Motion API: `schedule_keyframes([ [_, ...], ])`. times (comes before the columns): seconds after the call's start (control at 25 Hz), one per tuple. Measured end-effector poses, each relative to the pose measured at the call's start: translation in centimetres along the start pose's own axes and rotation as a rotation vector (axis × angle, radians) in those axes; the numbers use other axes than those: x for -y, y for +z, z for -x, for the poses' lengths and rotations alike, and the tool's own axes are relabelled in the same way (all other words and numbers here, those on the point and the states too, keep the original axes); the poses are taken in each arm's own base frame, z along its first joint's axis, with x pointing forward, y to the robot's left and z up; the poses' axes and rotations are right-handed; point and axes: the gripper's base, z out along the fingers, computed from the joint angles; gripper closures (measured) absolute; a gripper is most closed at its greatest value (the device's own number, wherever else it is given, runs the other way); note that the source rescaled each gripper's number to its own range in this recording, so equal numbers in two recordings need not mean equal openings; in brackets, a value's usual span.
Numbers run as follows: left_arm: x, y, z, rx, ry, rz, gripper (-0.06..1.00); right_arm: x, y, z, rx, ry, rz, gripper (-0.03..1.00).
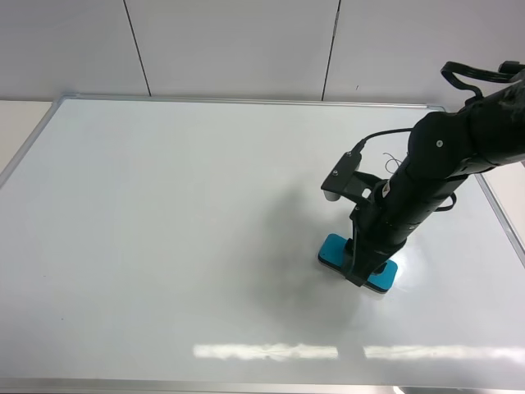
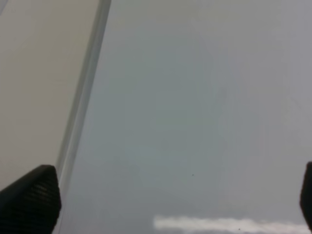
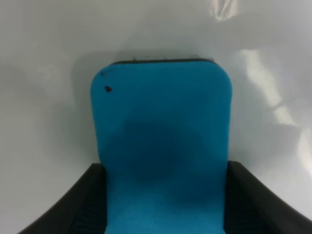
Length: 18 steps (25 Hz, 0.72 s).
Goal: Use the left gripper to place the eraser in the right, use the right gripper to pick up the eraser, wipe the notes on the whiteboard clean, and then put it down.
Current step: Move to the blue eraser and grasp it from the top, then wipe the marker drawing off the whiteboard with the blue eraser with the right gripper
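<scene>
- A large, glossy white rectangular whiteboard (image 1: 164,230) with a thin silver metal frame (image 1: 246,100) fills most of the high view. It lies flat on a pale beige worktop (image 1: 15,123).
- Behind it stands a wall of off-white panels (image 1: 238,45) divided by thin dark seams.
- A bright streak of reflected light (image 1: 271,351) runs along the board near its front edge.
- The narrow-fingered black right hand (image 1: 361,267) reaches down to the right half of the board on an arm of rounded black links, with a small grey wrist block (image 1: 343,177) just above it.
- The right hand (image 3: 165,209) is pinching a small flat teal-blue eraser (image 3: 161,136), a rounded rectangle. One black finger (image 3: 83,204) presses against each long side.
- The eraser (image 1: 335,249) sits flat on the board. Its dark underside layer (image 3: 161,61) shows as a thin line at the far end, and a tiny black speck (image 3: 107,89) marks one corner of the top face.
- The small thin black handwritten notes (image 1: 392,162) lie farther back on the board, beyond the eraser and apart from it, partly hidden by the arm.
- The chunky black left hand (image 2: 168,204) is spread wide and holds nothing. Only one textured fingertip (image 2: 29,202) and a sliver of the other show.
- It hangs above the whiteboard (image 2: 195,97) close to the frame (image 2: 83,97), with the beige worktop (image 2: 34,73) beyond.
</scene>
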Motion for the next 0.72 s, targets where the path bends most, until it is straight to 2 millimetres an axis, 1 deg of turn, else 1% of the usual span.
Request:
schedule_keyframes([
  [0.28,0.0,0.0,0.0,0.000,0.000,0.000,-0.06,0.0,-0.1,0.0,0.005,0.025,0.000,0.97],
  [0.4,0.0,0.0,0.0,0.000,0.000,0.000,-0.06,0.3,-1.0,0.3,0.040,0.071,-0.020,0.97],
  [0.56,0.0,0.0,0.0,0.000,-0.001,-0.001,-0.06,2.0,-3.1,0.6,0.102,0.188,-0.056,0.97],
  [0.72,0.0,0.0,0.0,0.000,-0.001,-0.001,-0.06,4.4,-4.5,0.1,0.128,0.348,-0.094,0.97],
])
